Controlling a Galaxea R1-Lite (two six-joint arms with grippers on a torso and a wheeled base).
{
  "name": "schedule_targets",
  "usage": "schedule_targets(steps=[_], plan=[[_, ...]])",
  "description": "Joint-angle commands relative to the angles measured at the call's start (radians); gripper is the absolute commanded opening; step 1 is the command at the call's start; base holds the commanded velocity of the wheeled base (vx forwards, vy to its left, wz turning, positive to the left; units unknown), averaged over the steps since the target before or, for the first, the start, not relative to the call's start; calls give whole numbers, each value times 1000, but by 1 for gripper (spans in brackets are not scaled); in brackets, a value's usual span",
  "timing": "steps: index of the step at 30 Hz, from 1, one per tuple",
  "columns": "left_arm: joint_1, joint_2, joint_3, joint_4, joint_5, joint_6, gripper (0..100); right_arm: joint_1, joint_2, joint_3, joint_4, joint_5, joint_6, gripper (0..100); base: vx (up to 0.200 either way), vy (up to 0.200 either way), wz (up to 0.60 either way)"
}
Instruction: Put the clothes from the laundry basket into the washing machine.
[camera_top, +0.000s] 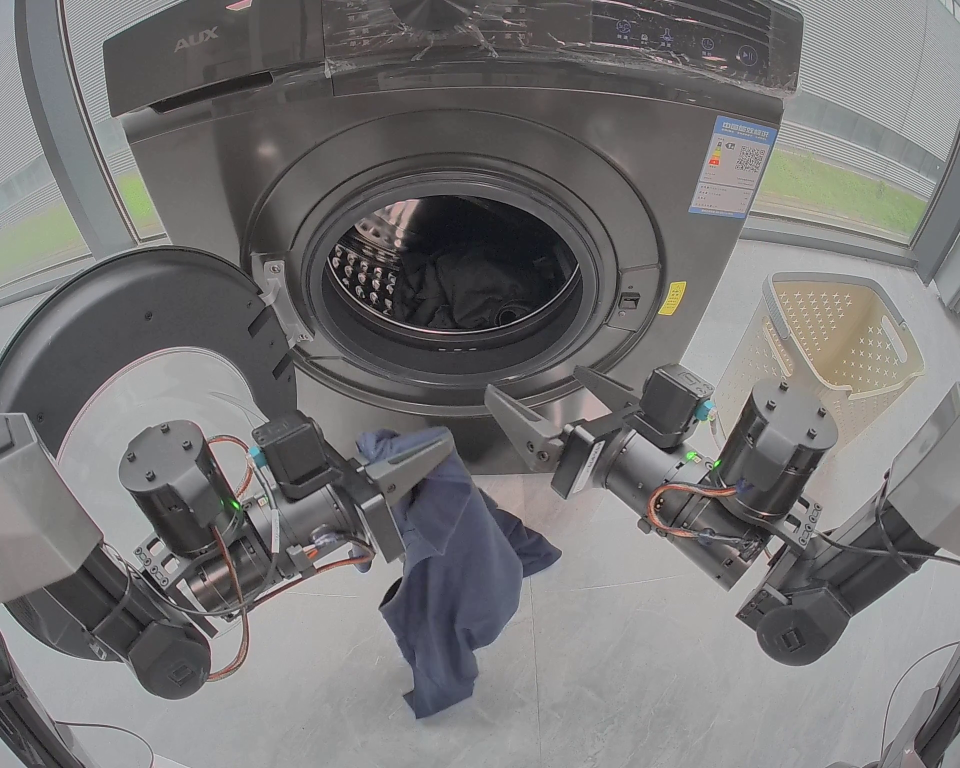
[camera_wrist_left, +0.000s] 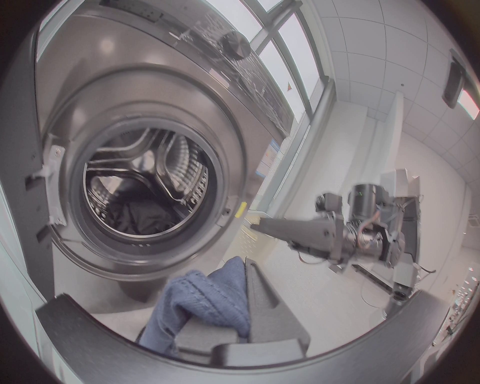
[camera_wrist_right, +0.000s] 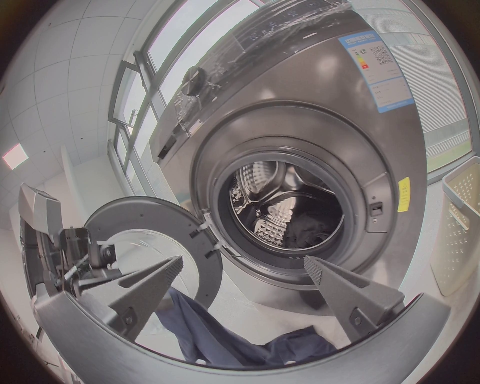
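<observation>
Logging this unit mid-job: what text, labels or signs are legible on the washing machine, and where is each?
Washing machine, drawer front: brand logo in light capitals.
Energy label, front upper right: coloured bars, code square; print too small to read.
Yellow sticker beside the door opening: too small to read.
Control panel: lit icons, no readable words.

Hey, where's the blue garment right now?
In the head view the blue garment hangs from the left claw, left of centre, in front of the washing machine and below its open drum mouth.
</observation>
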Motion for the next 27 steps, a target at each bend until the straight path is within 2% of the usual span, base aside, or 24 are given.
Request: schedule_targets(steps=[1,6,11,22,27], plan=[[6,-39,-50,-1,63,-11,0,-48,-22,71,1,-1,-4,100,0,0,0],[7,-62,-111,-1,138,-12,0,-53,-17,132,1,6,-24,100,0,0,0],[9,-70,-168,4,181,-12,0,-15,-11,152,3,8,-32,100,0,0,0],[7,-90,-189,2,193,-12,0,79,112,126,-2,11,-33,100,0,0,0],[7,-88,-192,2,193,-12,0,96,199,72,-33,17,-33,100,0,0,0]])
